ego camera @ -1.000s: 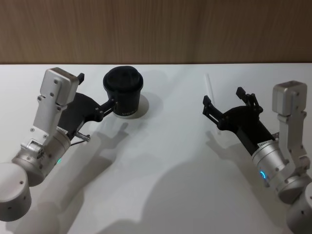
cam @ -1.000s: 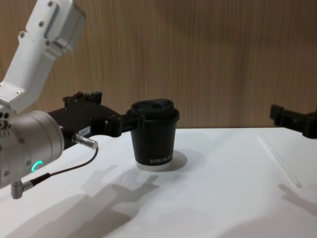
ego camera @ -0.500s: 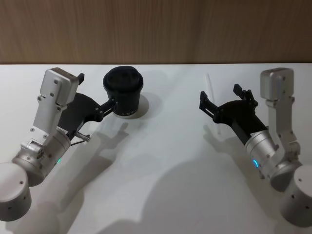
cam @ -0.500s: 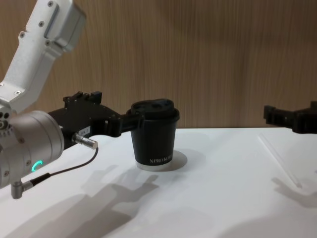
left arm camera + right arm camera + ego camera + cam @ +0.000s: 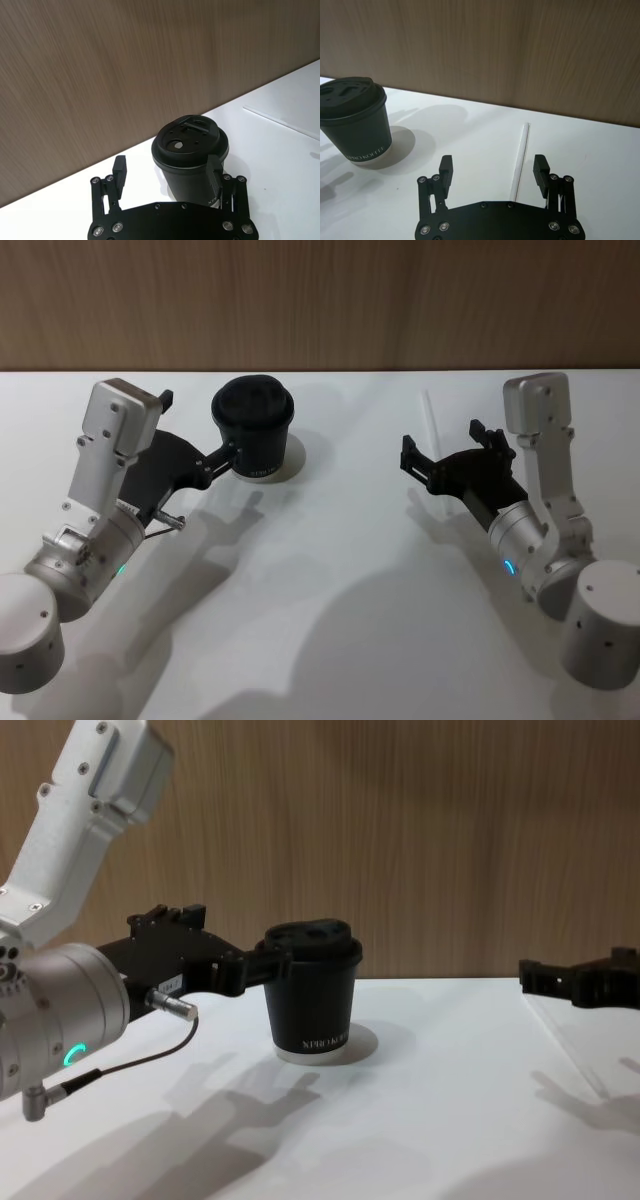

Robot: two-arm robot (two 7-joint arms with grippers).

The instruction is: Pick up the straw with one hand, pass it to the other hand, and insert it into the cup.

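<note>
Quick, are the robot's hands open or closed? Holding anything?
Left gripper: open, holding nothing, beside the cup.
Right gripper: open, holding nothing, above the straw.

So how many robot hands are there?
2. The left end effector, open, sits close beside the cup on the robot's left. The right end effector, also open, hovers above the straw on the robot's right.

The left gripper [image 5: 166, 170] holds its fingers [image 5: 120, 170] spread wide, one crossing in front of a black lidded cup [image 5: 192, 150] on the white table [image 5: 60, 210]. Beyond the cup lies a white straw [image 5: 280, 122], below a wood-panelled wall [image 5: 125, 60].
</note>
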